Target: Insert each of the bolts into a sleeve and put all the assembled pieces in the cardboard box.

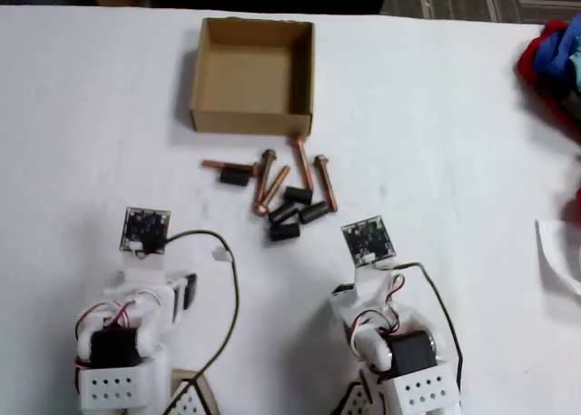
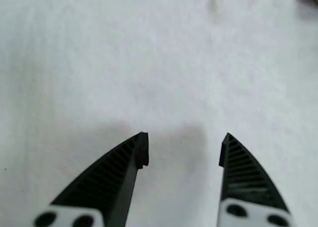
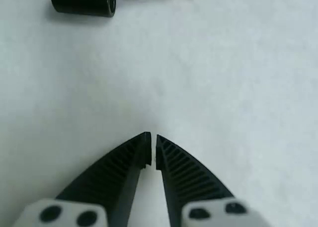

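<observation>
Both arms sit at the near edge of the bench, and neither holds anything. The left end effector hangs over bare bench with its jaws a fair way apart. The right end effector is empty with its jaws nearly touching, and one sleeve lies just ahead of it. The copper bolts and black sleeves lie jumbled mid-bench, between the arms and the cardboard box, which stands empty toward the far edge. The leftmost bolt touches a sleeve; whether it is seated inside I cannot tell.

The job looks barely begun, so the first pick is the step in hand. The right end effector would need to widen before descending. It seems best to take a piece from the cluster's rim and grip it across its middle, so the neighbours are not scattered; the bolts will likely roll if nudged. Sleeve and bolt should be lined up on one axis before pushing.
</observation>
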Motion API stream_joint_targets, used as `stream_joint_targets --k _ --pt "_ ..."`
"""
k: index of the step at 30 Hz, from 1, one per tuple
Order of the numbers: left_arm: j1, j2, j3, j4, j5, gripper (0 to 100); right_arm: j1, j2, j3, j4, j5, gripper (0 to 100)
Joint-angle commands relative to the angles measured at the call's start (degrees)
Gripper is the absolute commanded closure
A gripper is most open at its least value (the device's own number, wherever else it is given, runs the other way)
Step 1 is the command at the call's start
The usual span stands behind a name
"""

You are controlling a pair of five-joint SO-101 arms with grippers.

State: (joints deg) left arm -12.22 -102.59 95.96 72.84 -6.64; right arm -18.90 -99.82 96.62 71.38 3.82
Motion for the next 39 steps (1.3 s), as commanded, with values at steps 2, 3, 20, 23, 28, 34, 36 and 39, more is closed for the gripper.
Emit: stream_joint_targets --k 2,3,20,23,28,34,36,39 --pt "-0.18 -0.09 1.19 0.09 -0.18 75 -0.4 -0.57 0.44 -0.13 0.53 97.8" --pt "-0.18 -0.09 1.19 0.09 -0.18 75 -0.4 -0.57 0.44 -0.13 0.62 97.8" --pt "-0.18 -0.09 1.19 0.09 -0.18 75 5.93 -0.57 0.44 -7.96 0.62 97.8" --pt "-0.18 -0.09 1.19 0.09 -0.18 75 11.56 -0.57 0.44 -12.79 0.62 97.8" --pt "-0.18 -0.09 1.19 0.09 -0.18 75 14.73 -0.57 0.26 -20.44 0.7 97.8" --pt "-0.18 -0.09 1.19 0.09 -0.18 75 14.46 -0.57 -9.32 -22.55 10.55 91.5" --pt "-0.18 -0.09 1.19 0.09 -0.18 75 14.64 -0.57 -14.59 -23.43 10.99 87.1" --pt "-0.18 -0.09 1.19 0.09 -0.18 75 14.73 -0.57 -22.51 -22.99 10.99 84.8"
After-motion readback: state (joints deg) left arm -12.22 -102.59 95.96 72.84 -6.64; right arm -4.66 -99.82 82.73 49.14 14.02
